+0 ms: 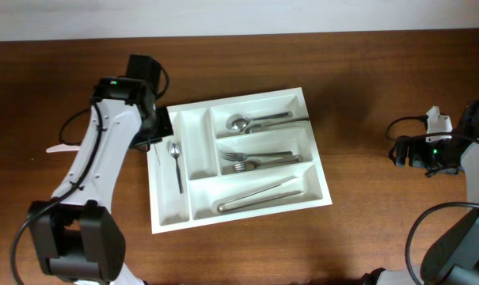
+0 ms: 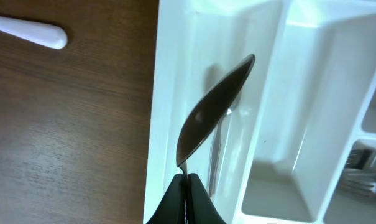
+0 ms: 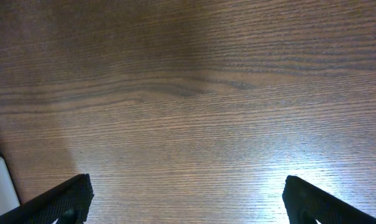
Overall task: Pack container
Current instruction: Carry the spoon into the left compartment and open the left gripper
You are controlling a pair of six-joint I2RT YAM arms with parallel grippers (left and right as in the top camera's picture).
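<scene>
Your left gripper [image 2: 186, 186], closed tight, pinches a spoon [image 2: 206, 118] in the tray's [image 2: 169, 74] narrow slot; right gripper [image 3: 186, 193] gapes empty.

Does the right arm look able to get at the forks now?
Probably yes: the right arm has open, empty jaws, bare table lies between it and the tray, the forks lie uncovered, and the left arm is at the tray's far side.

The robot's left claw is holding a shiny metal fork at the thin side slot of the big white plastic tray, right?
Not quite. It is a shiny metal spoon, not a fork. The left wrist view shows its smooth oval bowl, with no prongs, pinched in the shut left gripper at the thin side slot of the big white plastic cutlery tray.
</scene>
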